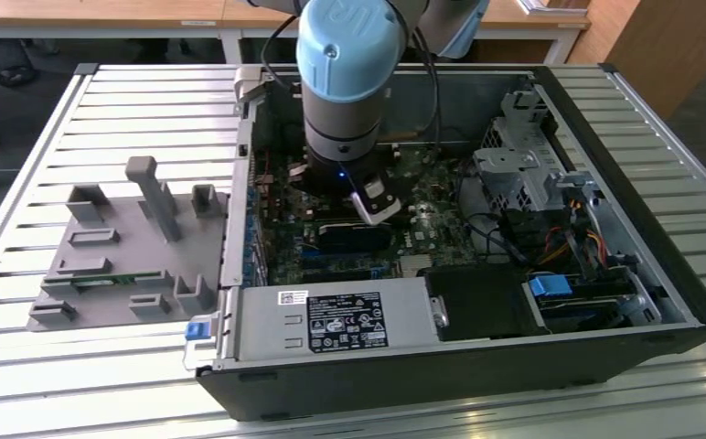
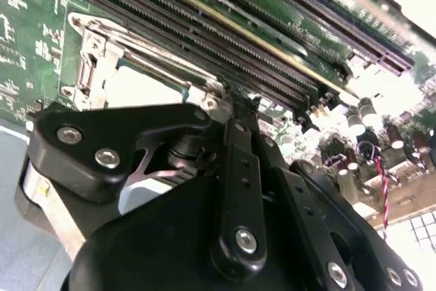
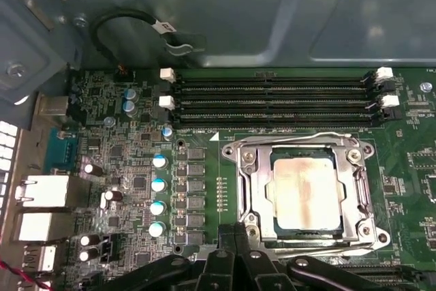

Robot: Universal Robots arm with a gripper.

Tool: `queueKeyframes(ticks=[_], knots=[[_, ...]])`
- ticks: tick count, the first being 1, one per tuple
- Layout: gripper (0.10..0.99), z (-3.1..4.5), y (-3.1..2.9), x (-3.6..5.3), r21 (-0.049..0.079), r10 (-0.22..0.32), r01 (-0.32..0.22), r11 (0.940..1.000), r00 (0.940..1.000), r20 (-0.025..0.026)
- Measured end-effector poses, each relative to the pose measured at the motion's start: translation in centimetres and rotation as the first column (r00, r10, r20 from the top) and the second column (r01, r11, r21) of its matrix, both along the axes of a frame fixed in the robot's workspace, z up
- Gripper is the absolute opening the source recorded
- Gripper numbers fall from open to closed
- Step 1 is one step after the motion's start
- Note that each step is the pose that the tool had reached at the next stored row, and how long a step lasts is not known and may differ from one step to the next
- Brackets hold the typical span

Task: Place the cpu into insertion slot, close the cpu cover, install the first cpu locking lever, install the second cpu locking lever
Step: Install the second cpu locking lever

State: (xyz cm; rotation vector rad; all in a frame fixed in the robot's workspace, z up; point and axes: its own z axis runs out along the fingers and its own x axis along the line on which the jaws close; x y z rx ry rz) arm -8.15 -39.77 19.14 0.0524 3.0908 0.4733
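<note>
1. Right now the black metal pincer [image 3: 235, 236] hangs low over the green motherboard [image 3: 136, 168], its dark linkage bars bunched together at the socket's edge in the first wrist view; the fingers look drawn close, nearly together, with nothing visibly held between them.
2. Whether the tips actually touch the socket frame I cannot tell; in the second wrist view the pincer [image 2: 231, 117] sits right at the frame's corner.
3. Over to the small flat square cpu with its tan-silver metal face [image 3: 304, 192]: it lies flat in the square insertion slot with the black rim [image 3: 269, 199].
4. Closed down around it is the thin silvery metal cpu cover with a square window [image 3: 249, 189], shiny and stamped, with the chip showing through the window.
5. A thin wire locking lever [image 3: 306, 137] runs along the cover's side nearest the long black memory slots [image 3: 272, 100].
6. In the exterior view the grey and light-blue cylindrical robot arm [image 1: 347, 82] reaches down into the open black computer case [image 1: 451, 366], which rests on the pale slatted metal bench [image 1: 60, 119].
7. On the exterior view's left lies a matte grey plastic fixture plate with upright pegs [image 1: 122, 247].
</note>
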Motion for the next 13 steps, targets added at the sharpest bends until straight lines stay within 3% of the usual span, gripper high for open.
queueKeyframes(ticks=[3, 13], knots=[[0.106, 0.20, -0.02, -0.09, -0.007, 0.000, 0.000, 1.0000, 1.0000, 0.0001], [0.106, 1.94, -0.01, -0.12, -0.006, 0.000, 0.000, 1.0000, 1.0000, 0.0003]])
